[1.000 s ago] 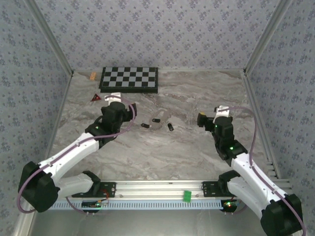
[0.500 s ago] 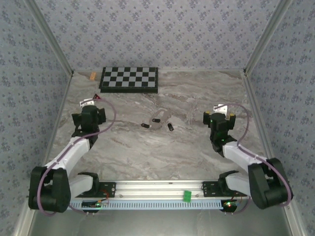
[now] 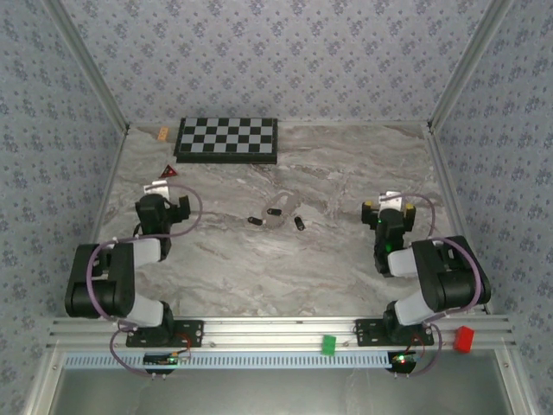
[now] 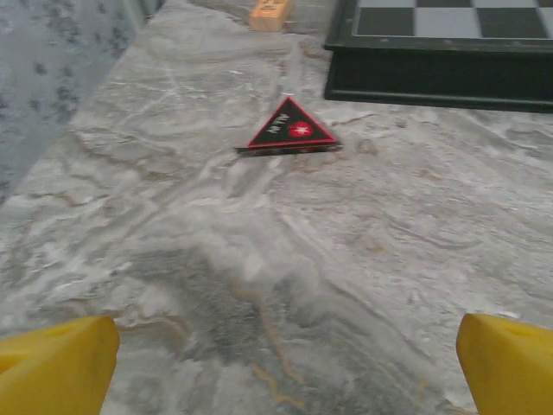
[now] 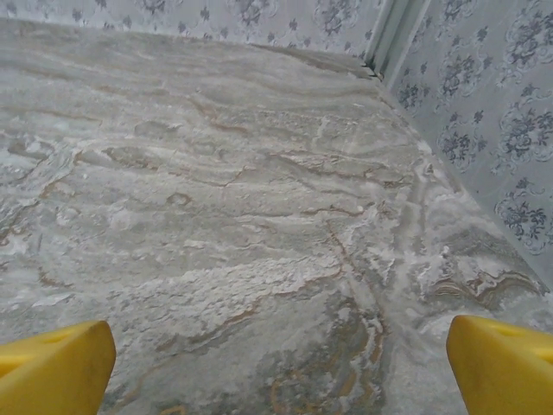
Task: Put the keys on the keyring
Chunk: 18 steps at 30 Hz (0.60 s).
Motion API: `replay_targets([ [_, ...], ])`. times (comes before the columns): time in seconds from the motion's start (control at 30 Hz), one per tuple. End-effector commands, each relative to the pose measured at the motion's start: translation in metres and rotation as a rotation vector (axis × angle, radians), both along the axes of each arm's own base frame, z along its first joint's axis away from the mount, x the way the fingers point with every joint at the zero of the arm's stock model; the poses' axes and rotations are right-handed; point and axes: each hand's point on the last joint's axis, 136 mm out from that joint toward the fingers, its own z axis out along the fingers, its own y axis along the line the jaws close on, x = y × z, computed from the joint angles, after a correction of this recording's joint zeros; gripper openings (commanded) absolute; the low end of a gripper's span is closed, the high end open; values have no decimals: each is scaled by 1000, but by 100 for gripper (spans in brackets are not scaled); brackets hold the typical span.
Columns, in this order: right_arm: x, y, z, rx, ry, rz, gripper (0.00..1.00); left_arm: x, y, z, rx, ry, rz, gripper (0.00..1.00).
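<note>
Both pincers are released and grip nothing. The left gripper [image 4: 281,372] shows its two yellow fingertips [image 4: 54,363] spread wide at the lower corners of the left wrist view, with the bare marble table [image 4: 346,259] between them. The right gripper [image 5: 276,372] holds its own yellow tips equally wide over bare marble close to the right wall. In the top view the left arm is folded back at the left side of the table, its gripper facing the far edge. There a small red triangle [image 4: 289,128] lies flat near the front left corner of a chessboard [image 4: 449,43], apart from it. A small orange block [image 4: 270,13] lies farther back, beside the board's left end. The right arm is folded likewise at the right side. The keys [image 3: 255,221] lie near the middle of the table, between the two arms and well apart from both grippers. One black head is to the left and the second key [image 3: 299,224] is to the right. The keyring [image 3: 281,204], a faint pale loop, lies just behind and between them. The second key is apart from it, but whether the left one touches it is too small to tell. On the rail at the near edge sit a green piece [image 3: 328,344] and a red piece [image 3: 465,339].
</note>
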Motion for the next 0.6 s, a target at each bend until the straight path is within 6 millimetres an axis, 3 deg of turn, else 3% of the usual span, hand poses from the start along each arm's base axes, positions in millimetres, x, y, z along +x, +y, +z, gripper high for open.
replay_targets([
  [0.0,4,0,14,44,-135,48,100,10,-17,7,-34,-99,-99,100],
  [0.1,4,10,13,56,-113,106,100,14,-22,3,-38,-61,-127,100],
  [0.27,31,3,3,85,27,75,100,16,-16,3,-57,-53,-106,100],
  [0.43,30,-10,2,100,27,18,100,16,-15,3,-54,-51,-99,100],
  [0.57,29,-10,2,101,26,20,100,16,-15,3,-54,-52,-99,100],
])
